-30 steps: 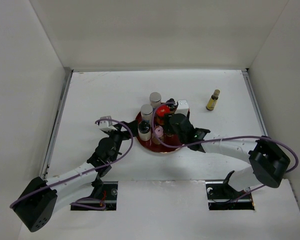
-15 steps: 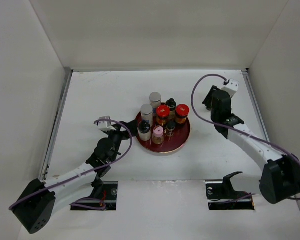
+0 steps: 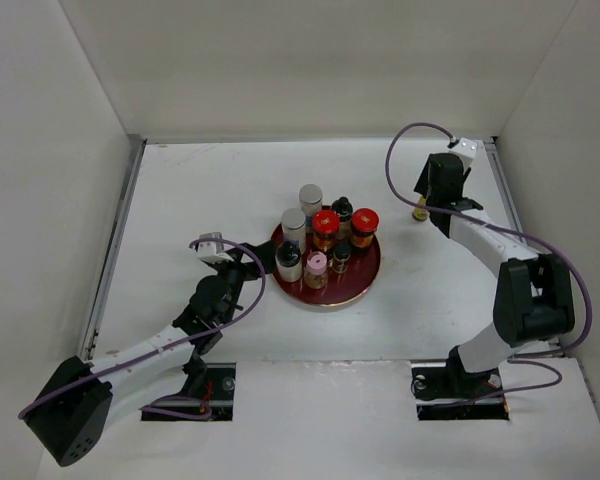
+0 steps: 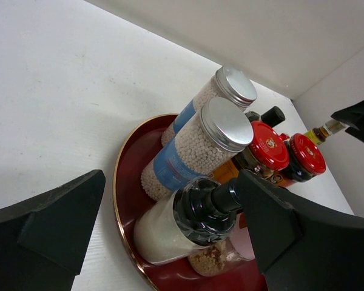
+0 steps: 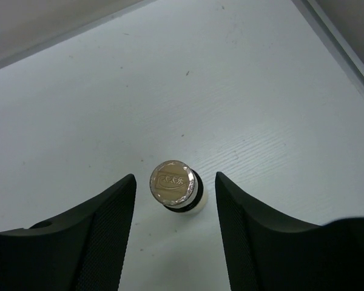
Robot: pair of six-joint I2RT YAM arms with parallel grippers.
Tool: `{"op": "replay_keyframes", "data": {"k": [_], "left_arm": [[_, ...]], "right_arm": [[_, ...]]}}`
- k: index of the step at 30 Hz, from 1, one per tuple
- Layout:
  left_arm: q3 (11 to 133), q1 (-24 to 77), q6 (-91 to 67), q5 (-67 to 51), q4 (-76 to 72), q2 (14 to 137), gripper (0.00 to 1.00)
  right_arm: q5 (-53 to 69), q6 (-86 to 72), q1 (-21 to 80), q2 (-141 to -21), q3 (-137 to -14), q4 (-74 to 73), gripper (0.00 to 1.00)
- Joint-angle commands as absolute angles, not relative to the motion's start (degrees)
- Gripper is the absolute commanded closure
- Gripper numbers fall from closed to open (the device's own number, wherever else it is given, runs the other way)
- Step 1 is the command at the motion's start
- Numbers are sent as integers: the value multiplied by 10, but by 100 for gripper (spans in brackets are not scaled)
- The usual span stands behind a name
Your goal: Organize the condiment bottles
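Several condiment bottles stand on the round dark red tray (image 3: 366,284): two white shakers with grey tops (image 3: 311,199), two red-lidded jars (image 3: 326,226), a black-capped dark bottle (image 3: 343,212), a pink-capped jar (image 3: 317,268) and a white bottle with a black cap (image 3: 289,262). My left gripper (image 3: 258,262) is open at the tray's left edge; in the left wrist view (image 4: 170,182) the white black-capped bottle (image 4: 164,227) lies between its jaws. A yellow bottle (image 3: 419,212) stands alone at the back right. My right gripper (image 3: 426,200) is open above it, with the gold cap (image 5: 173,182) between the fingers (image 5: 109,230).
White walls close in the table on three sides, and a metal rail (image 3: 508,205) runs close to the right of the yellow bottle. Two dark cut-outs (image 3: 205,390) sit at the near edge by the arm bases.
My right arm has left the tray and swung to the back right, over the yellow bottle. A red-lidded jar now stands uncovered on the tray. The left arm has not moved.
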State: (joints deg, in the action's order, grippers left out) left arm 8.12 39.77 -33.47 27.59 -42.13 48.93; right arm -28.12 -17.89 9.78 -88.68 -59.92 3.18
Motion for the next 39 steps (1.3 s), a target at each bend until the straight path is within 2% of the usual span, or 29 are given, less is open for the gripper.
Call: {"op": "replay_keyframes", "data": {"k": [1,5,8,10,12,19,29,33,39], "left_arm": [[77,394,-341,272,-444,490,7],[79,394,-341,275,-445,495,7],[79,393,-341,272,-448,504,7],[79,393,-341,274,-448,500,7],[79,393,-341,277,-449,501,7],[79,393,-341,274,-449,503,7],[82,395,-341,279,-451,501,7],[87,396,-337,287,-451,507,5],[91,399,-323,310,-440,497,0]], "right_arm": [[-269,-163,90,-900,-637,40,43],[-266,-151,90,-922,-660,27,49],[-271,-149,93,-931,-666,24,62],[-272,-149,93,-927,-662,24,64],[-278,-155,93,-917,-657,24,70],[-323,-165,138,-779,-582,26,71],[-338,-228,318,-530,-469,-93,71],[-333,-254,387,-504,-452,-99,70],[-302,-276,442,-540,-405,-26,71]]}}
